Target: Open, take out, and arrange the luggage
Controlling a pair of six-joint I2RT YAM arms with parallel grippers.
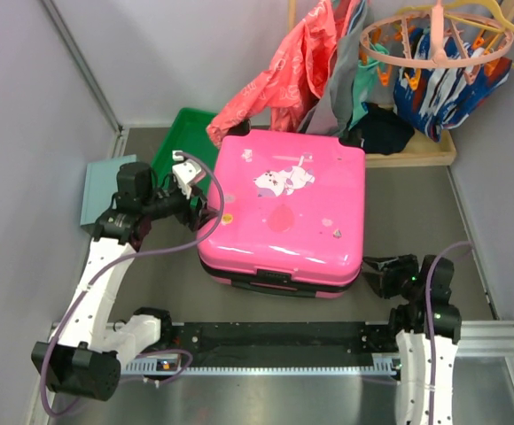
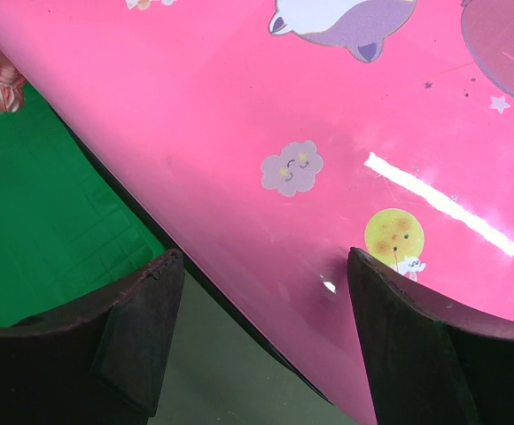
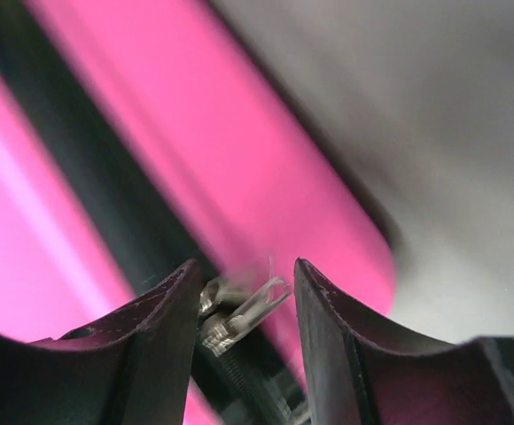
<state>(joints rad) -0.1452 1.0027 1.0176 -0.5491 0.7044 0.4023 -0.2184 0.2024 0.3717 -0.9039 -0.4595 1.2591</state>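
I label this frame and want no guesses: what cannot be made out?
Right wrist view: silver metal zipper pull at the right pincer, motion-blurred; grip unclear.
Top view: inside of the hot-pink hard-shell suitcase, hidden by its shut lid.
Top view: pale-teal flat box, partly behind the left arm.

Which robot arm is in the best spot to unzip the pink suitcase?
Probably right: the right end effector brackets the metal zipper pull on the luggage. The left end effector only straddles its side edge.
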